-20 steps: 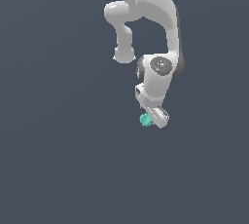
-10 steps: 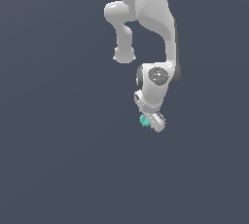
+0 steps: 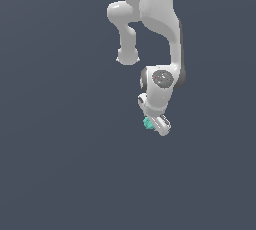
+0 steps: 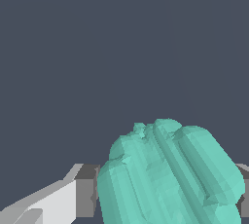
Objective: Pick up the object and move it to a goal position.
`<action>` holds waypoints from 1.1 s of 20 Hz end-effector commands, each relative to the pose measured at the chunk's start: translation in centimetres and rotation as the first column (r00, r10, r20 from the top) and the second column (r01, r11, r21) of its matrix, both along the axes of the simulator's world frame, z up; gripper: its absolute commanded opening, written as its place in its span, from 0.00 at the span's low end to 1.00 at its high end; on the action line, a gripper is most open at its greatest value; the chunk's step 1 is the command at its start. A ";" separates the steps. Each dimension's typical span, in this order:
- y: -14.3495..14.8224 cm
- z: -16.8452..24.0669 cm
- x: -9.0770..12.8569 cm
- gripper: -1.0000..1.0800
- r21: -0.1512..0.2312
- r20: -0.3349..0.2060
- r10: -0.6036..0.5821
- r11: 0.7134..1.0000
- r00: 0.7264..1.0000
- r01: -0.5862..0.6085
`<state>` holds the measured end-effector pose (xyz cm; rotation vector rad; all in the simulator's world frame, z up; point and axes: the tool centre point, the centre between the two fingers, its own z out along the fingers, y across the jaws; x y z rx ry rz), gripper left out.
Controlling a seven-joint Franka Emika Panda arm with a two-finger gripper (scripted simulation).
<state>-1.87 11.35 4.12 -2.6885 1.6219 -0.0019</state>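
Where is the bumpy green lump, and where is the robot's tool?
green lump [image 4: 170, 179], wrist view, on its ridged front.
green lump [image 3: 148, 123], exterior view, on its visible side.
tool [image 3: 156, 124], exterior view, between the fingertips.

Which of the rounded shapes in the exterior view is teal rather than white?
Only the small bumpy object at the end effector; the arm's joints are white.

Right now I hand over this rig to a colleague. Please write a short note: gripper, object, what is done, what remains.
Gripper: shut on the teal lump; in the wrist view the lump sits between the grey finger pads.
Object: in the grasp at the arm's lower end, nothing else near it.
Done: the pick-up.
Left: carry it to the goal position. No goal marker shows in either view, so confirm the target before moving.
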 end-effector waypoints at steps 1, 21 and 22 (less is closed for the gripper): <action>-0.1 -0.1 -0.1 0.00 -0.001 -0.002 -0.001 1.000 1.000 0.001; -5.9 7.2 -1.9 0.00 0.002 -0.002 -0.001 1.000 1.000 0.001; -6.6 8.1 -2.1 0.00 0.002 -0.002 -0.001 1.000 1.000 0.001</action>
